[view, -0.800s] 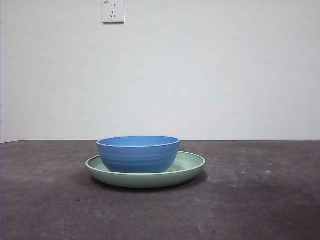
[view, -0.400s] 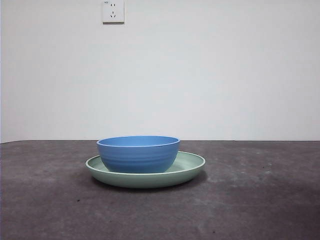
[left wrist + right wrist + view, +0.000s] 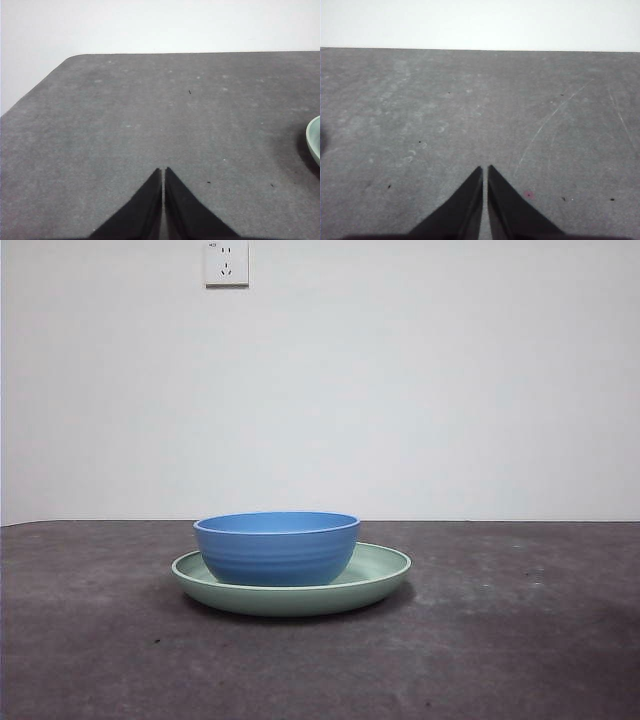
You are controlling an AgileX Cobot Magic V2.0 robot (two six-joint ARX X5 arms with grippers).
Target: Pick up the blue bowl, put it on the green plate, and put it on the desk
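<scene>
Blue bowl (image 3: 276, 548), round, matte, faintly ridged, sits upright in your shallow mint-green plate (image 3: 385, 573) on the mottled grey table (image 3: 520, 640). Your left gripper (image 3: 163, 171) and right gripper (image 3: 485, 169) hover over bare table, fingers clenched together.

The bowl (image 3: 277, 548) sits in the plate (image 3: 385, 570), toward the plate's left side in the front view, and the plate rests on the desk (image 3: 520, 640). A wall socket (image 3: 226, 262) is on the wall behind, above the bowl. The left gripper (image 3: 163, 172) hangs over bare desk, jaws together, with the plate's rim off to one side of it. The right gripper (image 3: 485, 170), jaws together too, has only desk before it.
</scene>
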